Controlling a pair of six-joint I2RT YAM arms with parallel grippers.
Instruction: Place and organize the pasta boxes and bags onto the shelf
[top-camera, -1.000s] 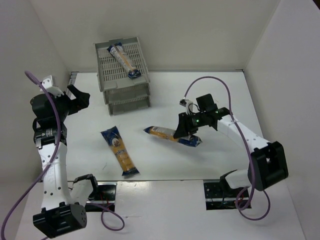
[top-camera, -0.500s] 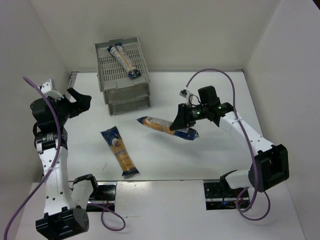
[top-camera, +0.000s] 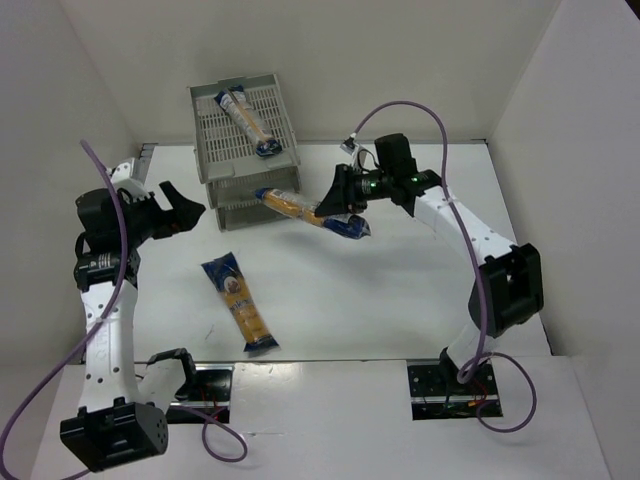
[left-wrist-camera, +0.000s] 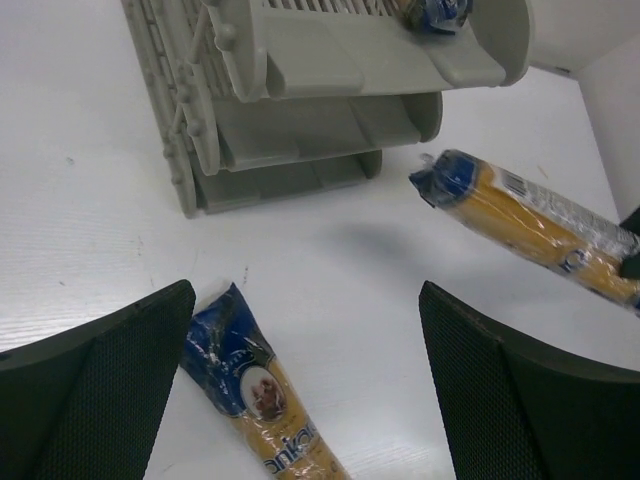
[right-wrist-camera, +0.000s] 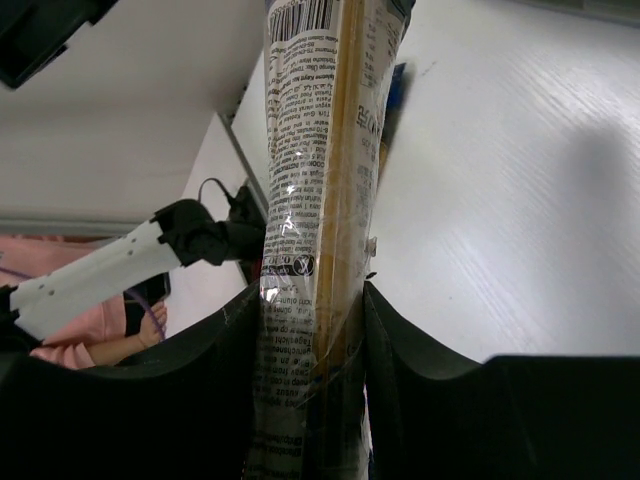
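The grey three-tier shelf stands at the back left and shows in the left wrist view. One pasta bag lies on its top tray. My right gripper is shut on a second pasta bag and holds it in the air, its far end near the shelf's front right; this bag shows in the left wrist view and the right wrist view. A third pasta bag lies on the table, also in the left wrist view. My left gripper is open and empty, left of the shelf.
White walls close in the table on the left, back and right. The left arm's purple cable and the right arm's purple cable loop above the arms. The arm bases sit at the near edge.
My right gripper has lifted the pasta bag and carried it back and left toward the shelf. My left gripper has moved right, toward the shelf.
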